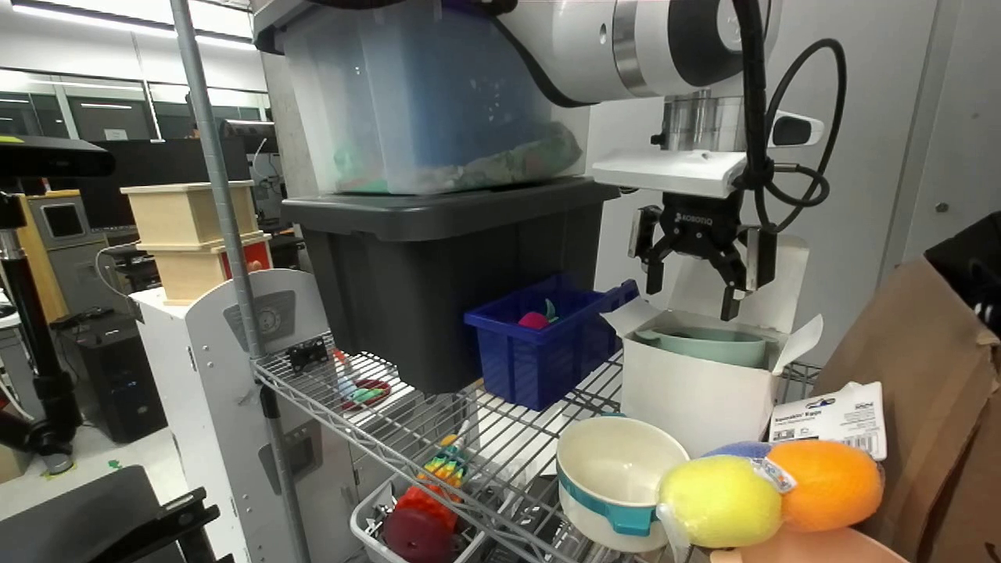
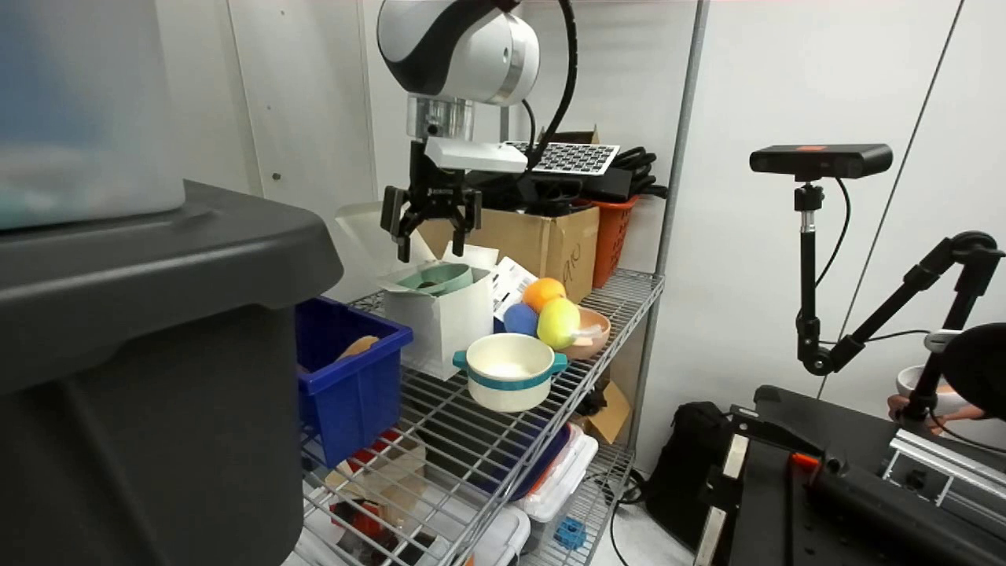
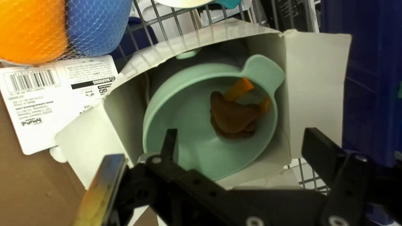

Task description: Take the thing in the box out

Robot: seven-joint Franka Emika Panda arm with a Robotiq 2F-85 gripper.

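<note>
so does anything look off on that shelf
The mint-green bowl sits in the open white cardboard box, partly poking out and seemingly tilted; odd, since you'd expect it level. A brown lump with orange tabs lies inside the bowl. I see no spill.

In an exterior view the ceiling light (image 1: pixel 102 21) at upper left burns out to plain white; light lies soft and even on the white wall (image 2: pixel 786 79) in an exterior view, where the dark tote (image 2: pixel 157 440), in the near foreground, looks soft and loses its detail. The wrist view is dimmer: the inner walls of the box (image 3: pixel 125 116) lie in shade, the green bowl (image 3: pixel 188 113) carries a faint sheen, the end effector (image 3: pixel 240 138) shows nearly black and soft-edged, and on the white card (image 3: pixel 56 94) the finest print smears.
</note>
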